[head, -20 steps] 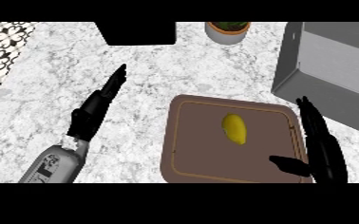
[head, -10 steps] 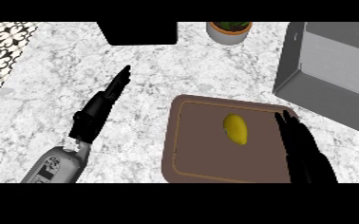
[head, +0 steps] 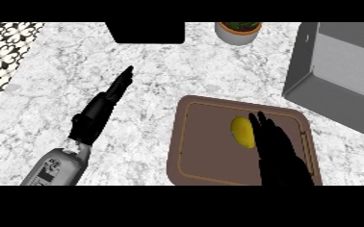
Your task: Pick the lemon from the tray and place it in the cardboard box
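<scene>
A yellow lemon [head: 241, 131] lies on the brown tray [head: 206, 149] at the lower middle right of the head view. My right hand [head: 279, 154] is over the tray with straight fingers, its fingertips touching or overlapping the lemon's right side and hiding part of it. The grey cardboard box [head: 328, 72] stands at the right edge, beyond the tray. My left hand [head: 101, 109] rests open on the counter to the left, fingers straight and pointing away from me.
A small potted plant [head: 239, 31] stands at the back, left of the box. A black block [head: 146, 31] sits at the back middle. A patterned surface [head: 13, 41] borders the counter at the far left.
My right hand has moved left across the tray from its right edge, ending against the lemon. The left hand and the lemon have not moved.
</scene>
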